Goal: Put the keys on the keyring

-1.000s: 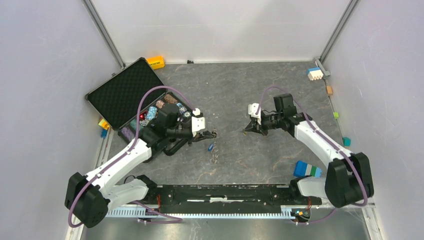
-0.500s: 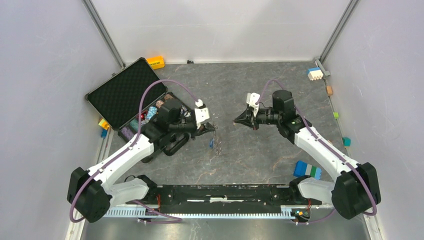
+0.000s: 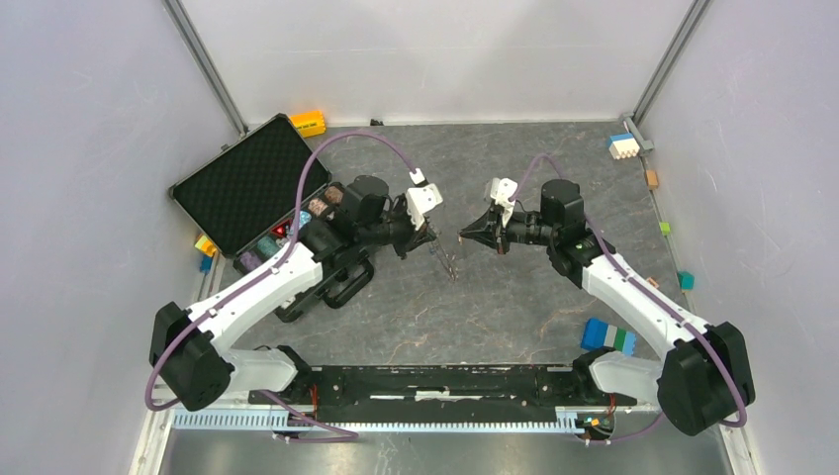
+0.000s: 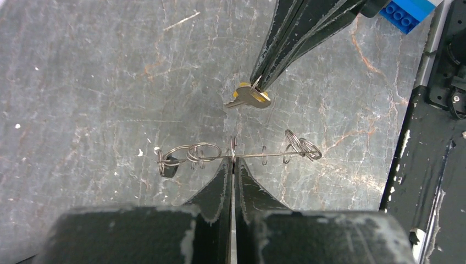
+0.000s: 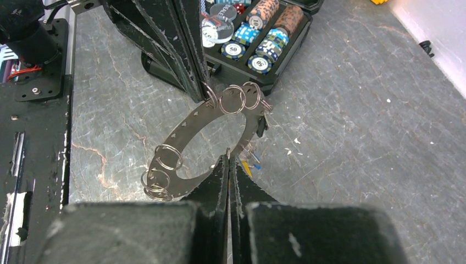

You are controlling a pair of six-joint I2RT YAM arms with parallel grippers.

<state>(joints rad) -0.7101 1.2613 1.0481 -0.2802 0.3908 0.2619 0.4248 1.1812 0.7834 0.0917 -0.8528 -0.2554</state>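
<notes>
My left gripper [image 3: 431,240] [image 4: 232,163] is shut on the edge of the keyring [image 5: 204,117], a flat oval metal band hung with several small split rings. In the left wrist view the keyring [image 4: 242,155] shows edge-on, held in the air. A small dark tag [image 4: 168,168] hangs from one end ring. My right gripper [image 3: 463,236] [image 5: 227,159] is shut on a key with a yellow head [image 4: 248,97]. That key hangs just beyond the keyring, apart from it, and only a yellow sliver [image 5: 246,168] shows in the right wrist view. I see no blue key clearly.
An open black case [image 3: 237,183] with poker chips [image 5: 258,38] lies at the left, behind the left arm. A blue, green and white block [image 3: 607,336] sits near the right arm's base. An orange block [image 3: 308,122] and a white-blue block [image 3: 622,145] lie at the back.
The left gripper has carried the keyring up and toward the back right. The right gripper has swung left with the key, so the two tips now nearly meet.
</notes>
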